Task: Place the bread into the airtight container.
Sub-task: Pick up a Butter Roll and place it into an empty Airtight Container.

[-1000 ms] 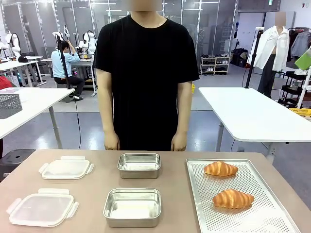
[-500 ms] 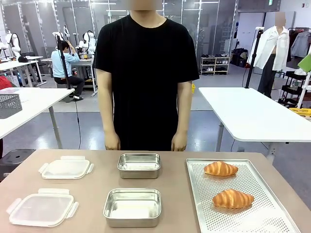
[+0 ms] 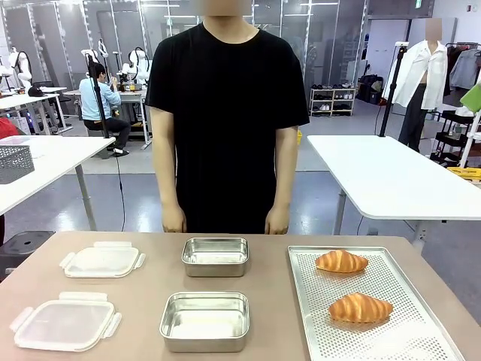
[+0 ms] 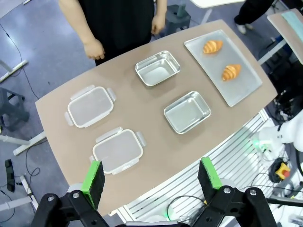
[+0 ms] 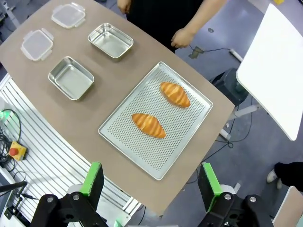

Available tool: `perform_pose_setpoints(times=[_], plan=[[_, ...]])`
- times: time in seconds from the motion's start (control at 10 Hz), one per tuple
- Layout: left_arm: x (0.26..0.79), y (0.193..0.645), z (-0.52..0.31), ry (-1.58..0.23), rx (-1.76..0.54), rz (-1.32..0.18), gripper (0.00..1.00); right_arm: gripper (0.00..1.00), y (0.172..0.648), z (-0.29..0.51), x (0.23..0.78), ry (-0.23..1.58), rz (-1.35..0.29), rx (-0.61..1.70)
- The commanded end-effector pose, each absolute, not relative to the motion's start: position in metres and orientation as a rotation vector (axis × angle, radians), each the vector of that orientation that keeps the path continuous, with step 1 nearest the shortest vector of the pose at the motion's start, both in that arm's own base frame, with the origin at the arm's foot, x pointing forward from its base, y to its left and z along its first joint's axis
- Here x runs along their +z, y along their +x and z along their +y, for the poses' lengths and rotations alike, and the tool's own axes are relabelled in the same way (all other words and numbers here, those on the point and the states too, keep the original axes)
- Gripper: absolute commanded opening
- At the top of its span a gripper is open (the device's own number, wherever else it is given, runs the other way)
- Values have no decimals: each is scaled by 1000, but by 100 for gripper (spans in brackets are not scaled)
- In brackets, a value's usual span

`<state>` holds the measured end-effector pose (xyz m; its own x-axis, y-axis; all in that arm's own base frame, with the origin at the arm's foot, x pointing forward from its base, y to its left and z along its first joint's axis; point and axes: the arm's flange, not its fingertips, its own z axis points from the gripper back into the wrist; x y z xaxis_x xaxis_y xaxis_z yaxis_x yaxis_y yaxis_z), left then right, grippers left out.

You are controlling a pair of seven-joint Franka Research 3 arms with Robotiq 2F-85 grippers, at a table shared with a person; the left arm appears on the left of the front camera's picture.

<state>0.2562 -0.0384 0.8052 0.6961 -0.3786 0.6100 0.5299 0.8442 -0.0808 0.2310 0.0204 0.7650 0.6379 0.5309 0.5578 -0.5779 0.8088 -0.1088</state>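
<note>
At the bottom edge, left gripper (image 4: 150,179): jaws spread wide, green pads far apart, nothing between them; it hangs high above the surface.
Right gripper (image 5: 150,180): also wide open and empty, high above the tray.
Surface (image 3: 143,297): brown, across the lower part of the front view.
Near container (image 3: 204,321): metal, uncovered, empty, at bottom centre.
Near lid (image 3: 65,322): clear plastic, lying flat at lower left, apart from the near container.
Tray (image 3: 406,331): perforated metal, at lower right.
Near bread (image 3: 361,307): golden roll lying on the tray, right of the near container.
Far bread (image 3: 341,261): second roll on the tray, behind the first and not touching it.
Far container (image 3: 216,256): metal, uncovered, empty, at centre behind the near one.
Far lid (image 3: 102,260): lying flat at left, beside the far container.
Person (image 3: 225,128): in a black T-shirt at the far edge, arms down, one hand (image 3: 173,219) left of centre, the other hand (image 3: 276,220) right of centre.
</note>
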Motion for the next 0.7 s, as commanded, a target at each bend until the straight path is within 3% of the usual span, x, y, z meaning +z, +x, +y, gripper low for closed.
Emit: perform_pose_setpoints(times=[0.0,0.4,0.6], plan=[[805,256,-39,-260,-515,-618,100,100,231,20,765,82,-610,634],[805,256,-39,-260,-515,-618,100,100,226,28,737,-189,-571,1246],[805,256,-39,-260,-515,-618,100,100,255,45,703,-161,-480,1290]])
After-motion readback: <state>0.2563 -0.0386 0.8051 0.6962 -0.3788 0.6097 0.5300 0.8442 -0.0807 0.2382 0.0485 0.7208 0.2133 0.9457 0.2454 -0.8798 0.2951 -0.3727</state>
